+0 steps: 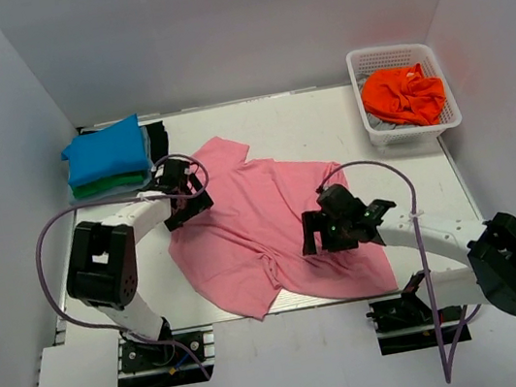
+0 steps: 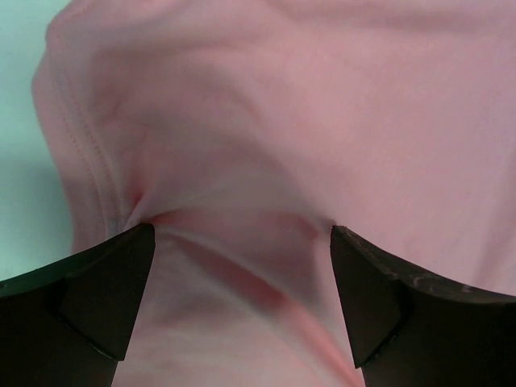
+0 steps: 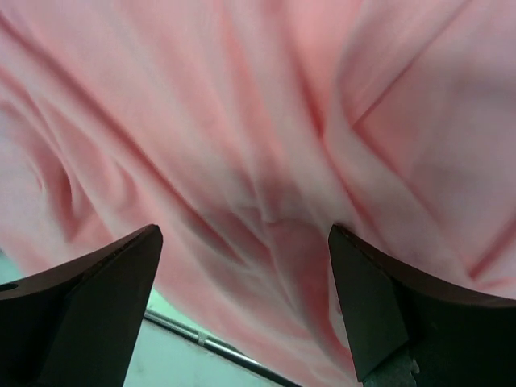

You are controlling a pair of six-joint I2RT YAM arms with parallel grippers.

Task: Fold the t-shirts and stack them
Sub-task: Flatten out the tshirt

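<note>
A light pink t-shirt (image 1: 265, 237) lies spread and wrinkled in the middle of the table. My left gripper (image 1: 191, 207) is low over its left edge, by a sleeve. It is open, with both tips against the cloth (image 2: 322, 121) and a raised fold between them (image 2: 242, 230). My right gripper (image 1: 316, 238) is over the shirt's right half, also open (image 3: 244, 230), with creased pink cloth (image 3: 242, 121) under its spread jaws. A folded bright blue t-shirt (image 1: 106, 151) rests on a folded green one (image 1: 108, 187) at the back left. An orange t-shirt (image 1: 404, 95) lies crumpled in the basket.
A white plastic lattice basket (image 1: 450, 119) stands at the back right corner. White walls enclose the table on three sides. The table's near metal edge (image 3: 201, 343) shows under the right gripper. Purple cables loop from both arms.
</note>
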